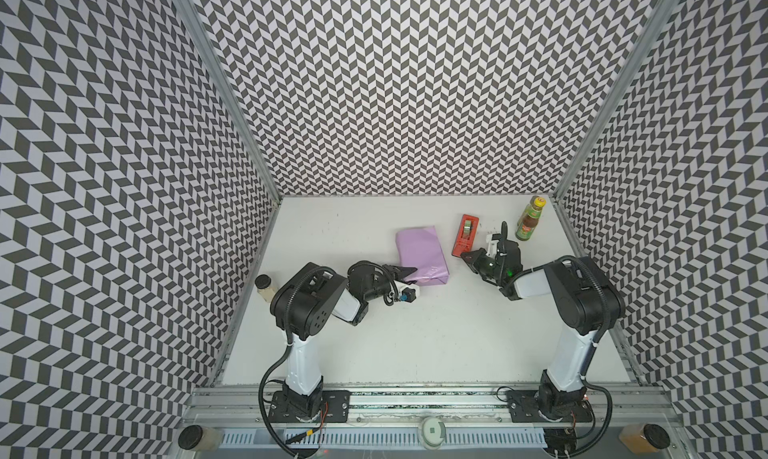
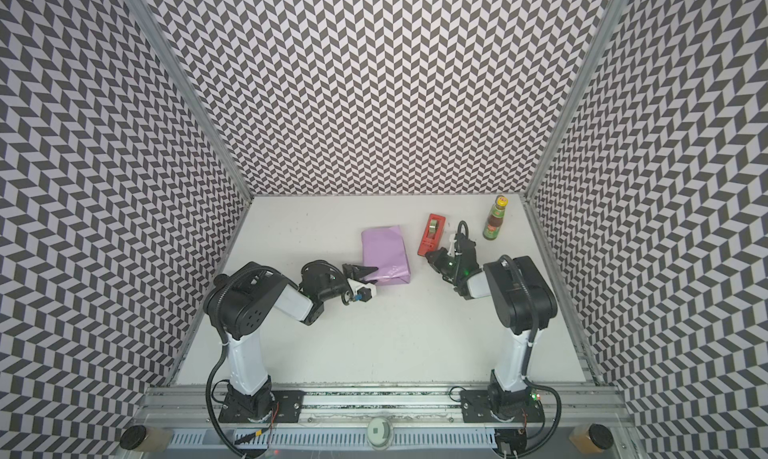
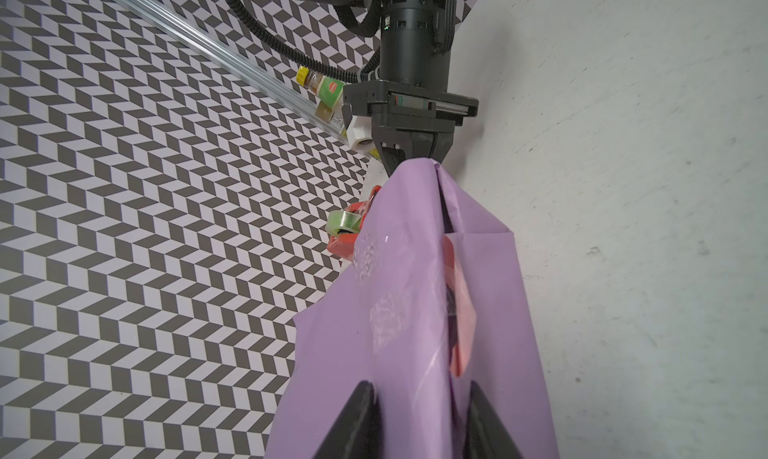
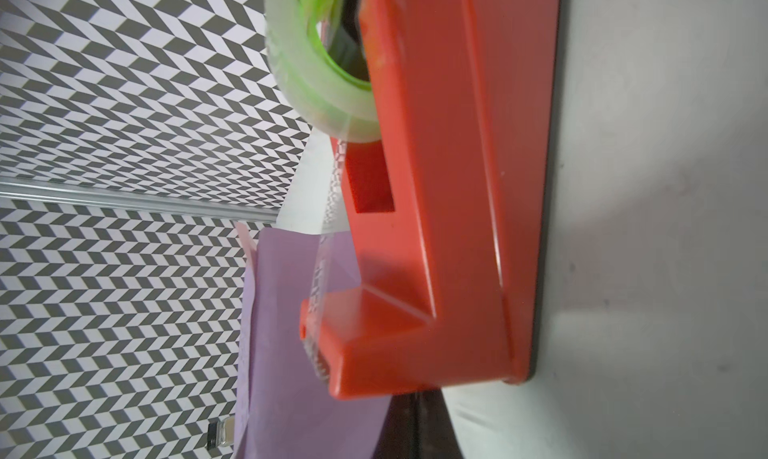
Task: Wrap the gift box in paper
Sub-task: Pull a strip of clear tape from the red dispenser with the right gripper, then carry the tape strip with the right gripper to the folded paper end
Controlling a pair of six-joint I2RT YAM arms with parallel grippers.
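Finding: the step in hand appears to be taping the end fold. The left tool [image 1: 409, 271], clamped on the paper [image 1: 419, 251] at that fold, should not slacken, or the flap may spring. The right tool [image 1: 467, 256] is closed with nothing seen in it and must open to pinch the strand at the cutter of the tape dispenser [image 1: 466, 234] just ahead of its tips. The gift box lies on the bench [image 1: 415, 332] covered by the paper, extending away from the left tool's jaws, and is near the right tool but apart from it.

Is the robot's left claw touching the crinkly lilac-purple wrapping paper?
Touching. In the left wrist view the left gripper has both black fingers pressed onto the lilac-purple paper, one each side.
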